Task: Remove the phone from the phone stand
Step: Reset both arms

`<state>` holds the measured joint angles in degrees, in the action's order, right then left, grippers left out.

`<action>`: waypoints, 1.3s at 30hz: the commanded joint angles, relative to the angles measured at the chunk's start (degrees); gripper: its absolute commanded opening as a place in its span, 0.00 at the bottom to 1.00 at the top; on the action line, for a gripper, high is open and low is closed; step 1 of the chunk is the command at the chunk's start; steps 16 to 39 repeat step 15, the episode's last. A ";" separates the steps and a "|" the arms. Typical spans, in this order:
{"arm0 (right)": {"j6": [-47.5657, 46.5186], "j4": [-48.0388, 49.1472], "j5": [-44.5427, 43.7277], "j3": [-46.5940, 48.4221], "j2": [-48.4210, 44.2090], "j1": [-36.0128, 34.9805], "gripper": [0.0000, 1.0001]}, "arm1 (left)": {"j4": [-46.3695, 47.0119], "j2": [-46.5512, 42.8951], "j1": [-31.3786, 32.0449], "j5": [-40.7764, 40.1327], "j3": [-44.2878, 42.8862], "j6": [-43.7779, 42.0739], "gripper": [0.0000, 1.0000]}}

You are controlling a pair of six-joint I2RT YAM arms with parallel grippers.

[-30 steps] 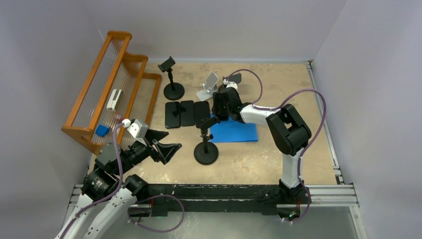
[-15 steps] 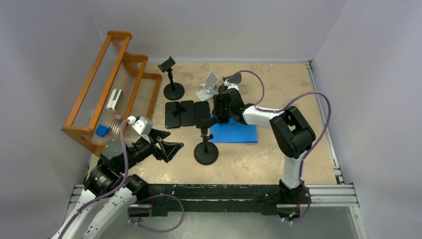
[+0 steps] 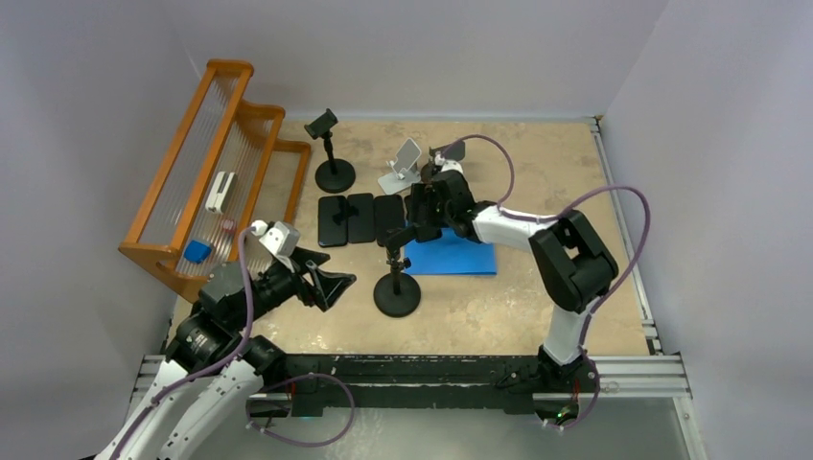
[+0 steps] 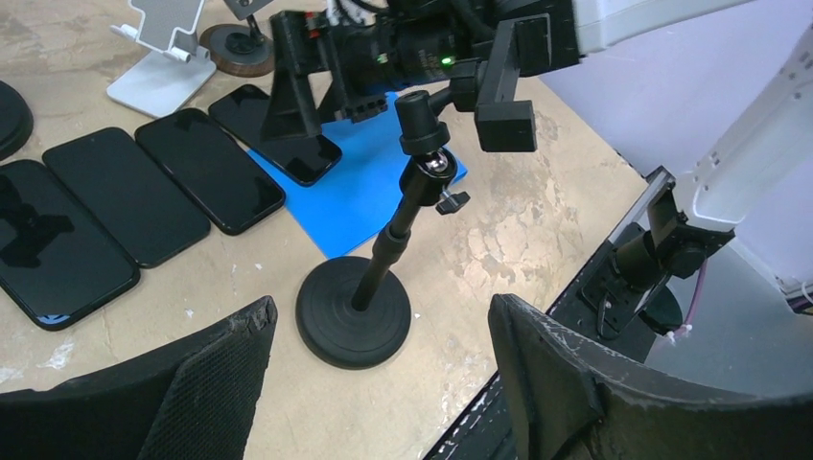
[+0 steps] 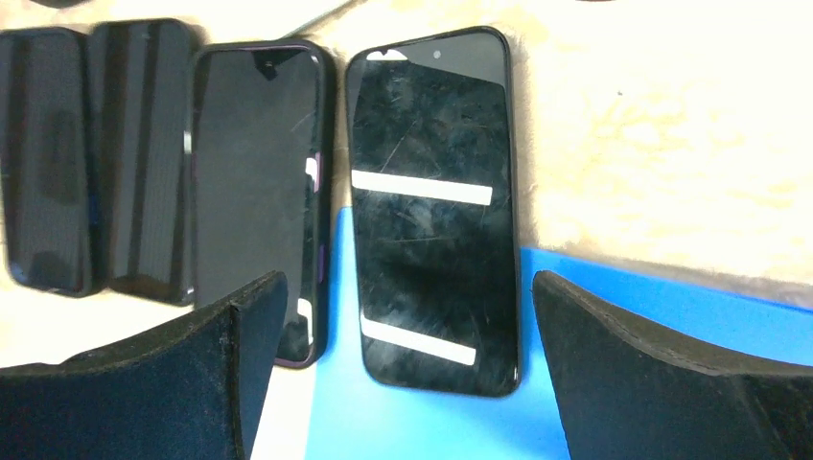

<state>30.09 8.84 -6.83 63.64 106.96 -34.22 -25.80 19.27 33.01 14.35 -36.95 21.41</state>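
A black phone (image 5: 431,211) lies flat, screen up, its lower half on the blue mat (image 5: 671,316), beside three other dark phones (image 5: 259,182). My right gripper (image 5: 405,287) hangs open just above it, a finger on either side, touching nothing; in the top view the right gripper (image 3: 422,216) covers that phone. The black phone stand (image 3: 396,287), with a round base and thin pole, stands in front of the mat with nothing in its top clamp (image 4: 422,105). Open and empty, my left gripper (image 3: 331,278) sits left of the stand's base (image 4: 352,316).
A wooden rack (image 3: 220,163) runs along the left side. At the back stand another black stand (image 3: 334,163), a white folding stand (image 3: 403,165) and a small stand with a brown base (image 3: 451,151). The table's front rail (image 3: 431,369) lies near the arm bases.
The right gripper's jaws have spread wider over the phone on the mat, and its elbow has swung right. The left gripper has crept slightly toward the stand.
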 commanded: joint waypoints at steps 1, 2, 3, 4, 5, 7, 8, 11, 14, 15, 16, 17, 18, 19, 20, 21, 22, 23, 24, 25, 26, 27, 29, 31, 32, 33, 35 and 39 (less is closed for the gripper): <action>2.00 1.76 -1.70 -2.15 -10.69 0.09 0.99 | 1.14 1.20 -0.27 -3.17 -2.19 1.61 0.80; 2.46 2.57 -2.27 -3.28 -13.47 0.11 0.99 | 1.14 1.52 -0.28 -4.38 -2.29 2.42 0.80; 3.01 3.52 -3.52 -4.39 -16.47 0.07 0.99 | 1.00 1.99 -0.29 -6.60 -2.45 3.99 0.80; 3.42 4.74 -5.76 -5.61 -19.85 0.09 0.99 | 0.58 2.51 -0.32 -8.72 -2.66 5.74 0.80; 3.40 5.62 -7.98 -6.81 -23.03 0.05 0.99 | -0.10 3.25 -0.25 -10.38 -3.24 7.11 0.81; 3.74 7.20 -10.44 -9.88 -30.60 0.03 0.99 | -2.37 4.99 -0.28 -13.21 -4.81 9.41 0.81; 3.75 8.15 -11.84 -11.63 -34.44 0.03 0.99 | -3.13 5.83 -0.24 -14.12 -5.40 10.72 0.82; 3.03 10.82 -14.18 -17.14 -46.07 0.01 0.99 | -4.42 7.34 -0.26 -16.34 -6.32 11.57 0.82; 1.72 12.46 -14.97 -21.33 -55.22 -0.02 0.99 | -3.78 7.56 -0.27 -13.33 -6.41 9.66 0.82; 1.76 12.61 -15.63 -22.27 -57.35 0.02 0.99 | -3.43 7.08 -0.24 -11.84 -6.65 8.34 0.82; 1.76 12.61 -15.63 -22.27 -57.35 0.02 0.99 | -3.43 7.08 -0.24 -11.84 -6.65 8.34 0.82; 1.76 12.61 -15.63 -22.27 -57.35 0.02 0.99 | -3.43 7.08 -0.24 -11.84 -6.65 8.34 0.82; 1.76 12.61 -15.63 -22.27 -57.35 0.02 0.99 | -3.43 7.08 -0.24 -11.84 -6.65 8.34 0.82; 1.76 12.61 -15.63 -22.27 -57.35 0.02 0.99 | -3.43 7.08 -0.24 -11.84 -6.65 8.34 0.82; 1.76 12.61 -15.63 -22.27 -57.35 0.02 0.99 | -3.43 7.08 -0.24 -11.84 -6.65 8.34 0.82; 1.76 12.61 -15.63 -22.27 -57.35 0.02 0.99 | -3.43 7.08 -0.24 -11.84 -6.65 8.34 0.82; 1.76 12.61 -15.63 -22.27 -57.35 0.02 0.99 | -3.43 7.08 -0.24 -11.84 -6.65 8.34 0.82; 1.76 12.61 -15.63 -22.27 -57.35 0.02 0.99 | -3.43 7.08 -0.24 -11.84 -6.65 8.34 0.82; 1.76 12.61 -15.63 -22.27 -57.35 0.02 0.99 | -3.43 7.08 -0.24 -11.84 -6.65 8.34 0.82; 1.76 12.61 -15.63 -22.27 -57.35 0.02 0.99 | -3.43 7.08 -0.24 -11.84 -6.65 8.34 0.82; 1.76 12.61 -15.63 -22.27 -57.35 0.02 0.99 | -3.43 7.08 -0.24 -11.84 -6.65 8.34 0.82; 1.76 12.61 -15.63 -22.27 -57.35 0.02 0.99 | -3.43 7.08 -0.24 -11.84 -6.65 8.34 0.82; 1.76 12.61 -15.63 -22.27 -57.35 0.02 0.99 | -3.43 7.08 -0.24 -11.84 -6.65 8.34 0.82; 1.76 12.61 -15.63 -22.27 -57.35 0.02 0.99 | -3.43 7.08 -0.24 -11.84 -6.65 8.34 0.82; 1.76 12.61 -15.63 -22.27 -57.35 0.02 0.99 | -3.43 7.08 -0.24 -11.84 -6.65 8.34 0.82; 1.76 12.61 -15.63 -22.27 -57.35 0.02 0.99 | -3.43 7.08 -0.24 -11.84 -6.65 8.34 0.82; 1.76 12.61 -15.63 -22.27 -57.35 0.02 0.99 | -3.43 7.08 -0.24 -11.84 -6.65 8.34 0.82; 1.76 12.61 -15.63 -22.27 -57.35 0.02 0.99 | -3.43 7.08 -0.24 -11.84 -6.65 8.34 0.82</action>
